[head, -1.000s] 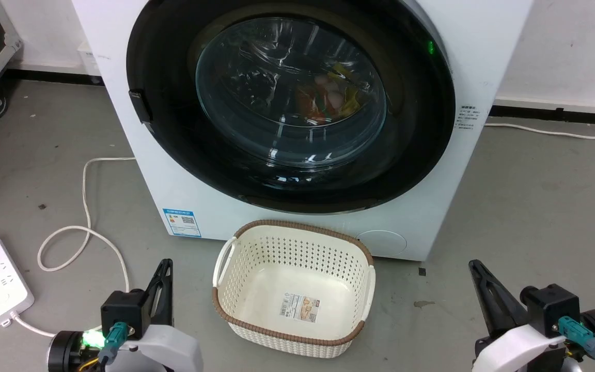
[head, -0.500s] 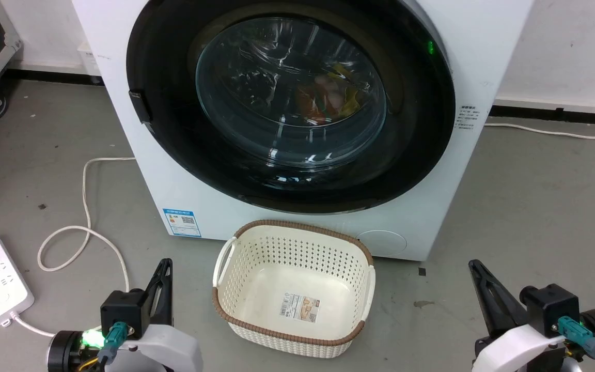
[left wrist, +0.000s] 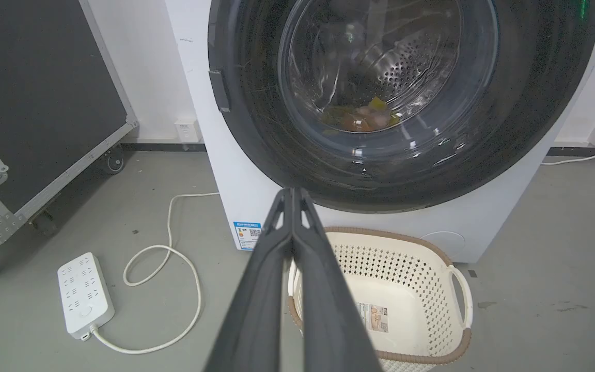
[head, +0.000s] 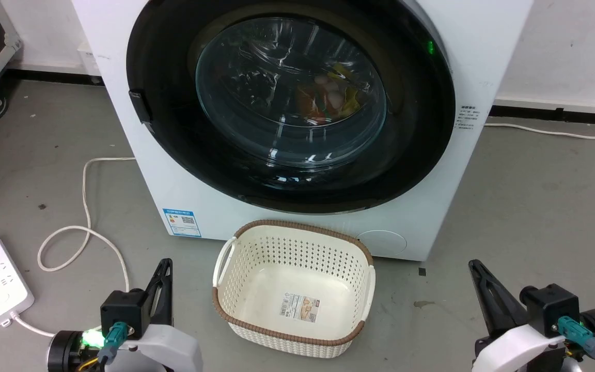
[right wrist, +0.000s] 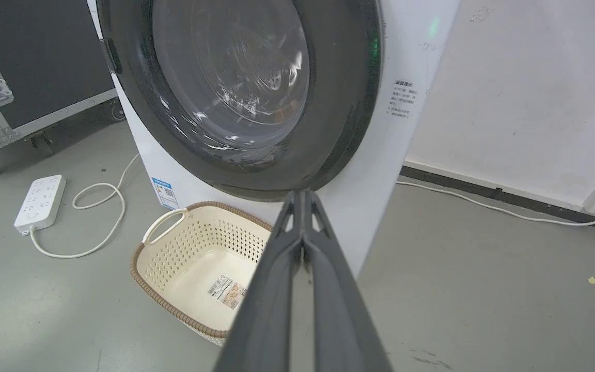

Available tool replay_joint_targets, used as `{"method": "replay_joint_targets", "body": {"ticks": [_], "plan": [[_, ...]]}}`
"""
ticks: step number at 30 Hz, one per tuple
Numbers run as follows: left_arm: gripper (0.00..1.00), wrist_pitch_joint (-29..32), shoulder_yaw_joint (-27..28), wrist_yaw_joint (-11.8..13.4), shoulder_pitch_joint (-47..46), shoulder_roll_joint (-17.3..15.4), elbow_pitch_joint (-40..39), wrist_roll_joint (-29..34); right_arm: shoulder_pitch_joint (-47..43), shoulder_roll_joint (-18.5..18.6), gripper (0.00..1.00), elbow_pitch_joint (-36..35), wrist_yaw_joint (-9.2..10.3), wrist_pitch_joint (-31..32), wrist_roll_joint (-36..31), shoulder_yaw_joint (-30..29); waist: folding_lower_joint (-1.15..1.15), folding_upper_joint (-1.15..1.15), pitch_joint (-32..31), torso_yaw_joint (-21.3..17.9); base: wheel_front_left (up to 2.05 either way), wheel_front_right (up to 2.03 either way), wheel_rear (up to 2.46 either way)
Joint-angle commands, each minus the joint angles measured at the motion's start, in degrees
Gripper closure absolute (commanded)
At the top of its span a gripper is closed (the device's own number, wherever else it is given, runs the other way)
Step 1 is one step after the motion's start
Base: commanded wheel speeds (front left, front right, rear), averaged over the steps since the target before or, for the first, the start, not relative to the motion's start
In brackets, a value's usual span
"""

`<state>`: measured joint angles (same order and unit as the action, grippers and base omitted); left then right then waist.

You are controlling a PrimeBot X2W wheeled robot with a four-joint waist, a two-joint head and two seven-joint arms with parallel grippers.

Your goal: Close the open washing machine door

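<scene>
1. Both pincers are seen clenched with nothing held: the two fingers of the left pincer (left wrist: pixel 292 192) are pressed together along their length, and the same is seen for the right pincer (right wrist: pixel 302 194).
2. The washing machine door (head: pixel 290 98) is found ahead of and above both pincers, well apart from them. Its black rim appears to lie against the white front of the washing machine (head: pixel 184 196), and no clear gap is seen in the wrist views. Whether the latch is caught cannot be told.
3. The step in hand is judged to be a check of the closing, and the task is judged to be at its end or very near it.
4. If a last push is needed, it is best given by the left pincer, because the small black tab (head: pixel 140 106) on the rim is above and ahead of that pincer. The fingers are better kept clenched, so that one firm tip is offered.
5. The black rim beside the tab is to be pressed, not the bulging glass, where a tip can slide.
6. The laundry basket (head: pixel 297 248) lies on the floor between the two pincers, just below the door. It is to be passed over, not swept, when an arm is raised.
</scene>
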<state>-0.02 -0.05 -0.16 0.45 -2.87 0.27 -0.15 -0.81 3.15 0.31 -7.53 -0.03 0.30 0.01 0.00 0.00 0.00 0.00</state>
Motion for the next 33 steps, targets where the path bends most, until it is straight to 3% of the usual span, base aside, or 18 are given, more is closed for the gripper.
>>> {"method": "replay_joint_targets", "body": {"ticks": [1, 33], "plan": [[1.00, 0.02, 0.05, 0.16, -0.45, 0.00, -0.27, 0.15, 0.81, -0.27, 1.00, -0.31, 0.04, 0.03, -0.30, -0.01, 0.00, 0.00, 0.00, 0.00, 0.00, 0.00, 0.00], [1.00, 0.02, 0.05, 0.16, -0.45, 0.00, -0.27, 0.15, 0.81, -0.27, 1.00, -0.31, 0.04, 0.03, -0.30, -0.01, 0.00, 0.00, 0.00, 0.00, 0.00, 0.00, 0.00]]}}
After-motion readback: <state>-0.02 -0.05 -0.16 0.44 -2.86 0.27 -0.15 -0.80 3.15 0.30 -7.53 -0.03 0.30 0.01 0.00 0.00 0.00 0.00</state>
